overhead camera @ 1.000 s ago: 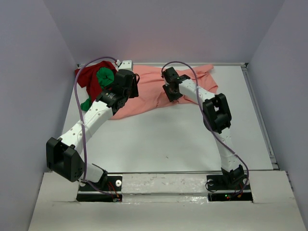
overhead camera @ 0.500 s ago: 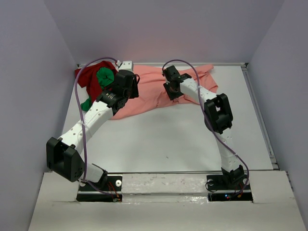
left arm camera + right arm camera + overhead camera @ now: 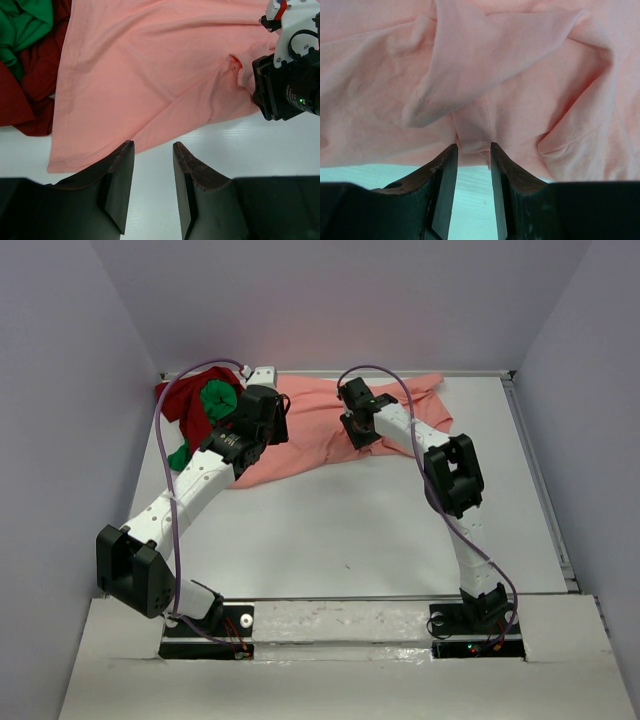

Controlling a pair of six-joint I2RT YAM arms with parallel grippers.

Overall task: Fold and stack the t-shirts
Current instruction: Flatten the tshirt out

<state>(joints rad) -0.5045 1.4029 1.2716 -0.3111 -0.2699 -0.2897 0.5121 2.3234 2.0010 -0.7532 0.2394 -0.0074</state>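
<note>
Pink shirt [image 3: 320, 435] lies rumpled along the far side of the table [image 3: 340, 530]. Its left end touches the heap of red shirt [image 3: 178, 405] and green shirt [image 3: 215, 400] in the far left corner.

We judge the step in hand to be taking the near hem, so that pink can be drawn flat for folding. Our right gripper [image 3: 472, 146] has its fingers parted, straddling a small tuck of hem at the very tips; we see no squeeze on the cloth yet. Our left gripper [image 3: 153, 146] is spread too and empty, held high over the pink shirt.

To do it well, we would bring the left well down so the hem sits deep between the fingers. We would also close both on the hem alone and keep the pull level so the cloth spreads rather than bunches.

A loose flap is doubled over just beyond the right tips and could get caught in the bite. Red lies against pink's left edge, so a drag may tow it along. The right wrist [image 3: 287, 75] is near our left gripper, so there is little room between the arms.
</note>
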